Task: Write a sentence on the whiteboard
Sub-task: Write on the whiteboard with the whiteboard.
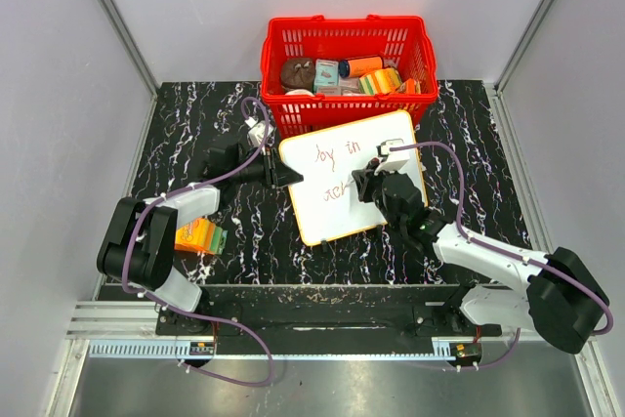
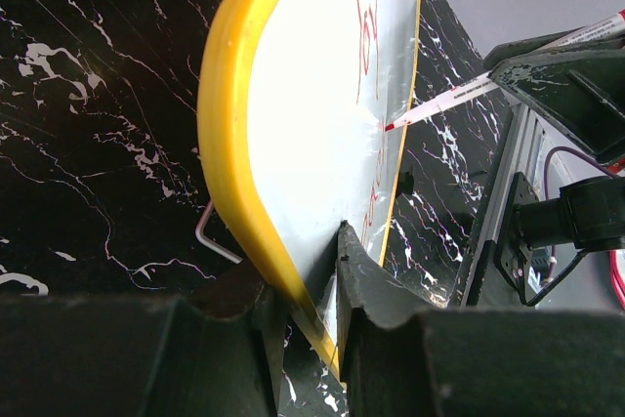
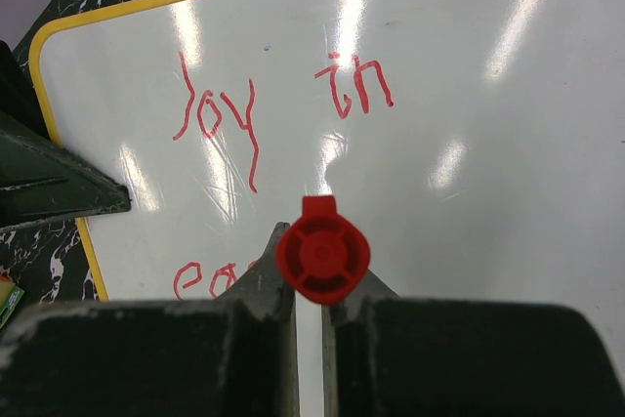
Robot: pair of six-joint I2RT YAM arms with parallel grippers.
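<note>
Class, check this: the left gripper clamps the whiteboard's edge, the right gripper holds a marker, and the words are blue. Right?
No. The words are red, not blue; the right wrist view shows it. The left gripper does clamp the edge of the whiteboard, and the right gripper holds a marker.

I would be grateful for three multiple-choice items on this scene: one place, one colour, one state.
1. The red basket sits: A) beyond the whiteboard B) beside the arm bases C) on it
2. The sentence is written in: A) blue B) black C) red
3. The left end effector is: A) open B) shut on the whiteboard's rim C) holding a marker
Answers: 1 A, top view shows it behind the board; 2 C, red strokes; 3 B, it clamps the yellow rim.
</note>
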